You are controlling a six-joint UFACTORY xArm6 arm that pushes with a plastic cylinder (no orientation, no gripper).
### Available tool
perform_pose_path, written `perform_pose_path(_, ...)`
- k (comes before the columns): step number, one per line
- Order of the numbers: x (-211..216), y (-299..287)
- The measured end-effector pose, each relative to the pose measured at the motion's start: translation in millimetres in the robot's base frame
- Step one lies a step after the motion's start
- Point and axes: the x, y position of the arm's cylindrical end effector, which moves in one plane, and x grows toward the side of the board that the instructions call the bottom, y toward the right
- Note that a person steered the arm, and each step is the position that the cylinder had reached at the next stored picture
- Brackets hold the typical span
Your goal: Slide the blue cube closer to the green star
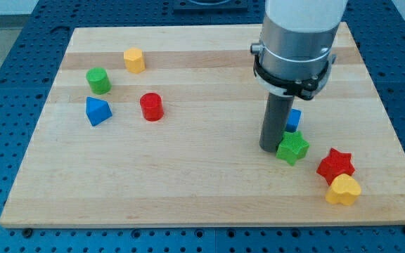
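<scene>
Blue cube (294,118) sits touching the green star (292,148) on its far side, half hidden by my rod, and the slide is still under way. Nearer than the star lie a yellow heart (343,190) and red star (335,165). My tip (270,149) rests just left of the green star; no pincer exists here, so its state cannot be told. Far left stand other blocks on the bench (188,190).

My tip (271,148) sits hemmed in: green star (292,148) touching at its right, blue cube (293,119) just behind (half hidden). Leftward the counter (202,190) lies open to the red cylinder (151,107).
</scene>
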Motion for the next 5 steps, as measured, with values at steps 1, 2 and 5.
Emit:
perform_pose_path(1, 10, 0)
perform_pose_path(2, 15, 12)
perform_pose_path(5, 5, -49)
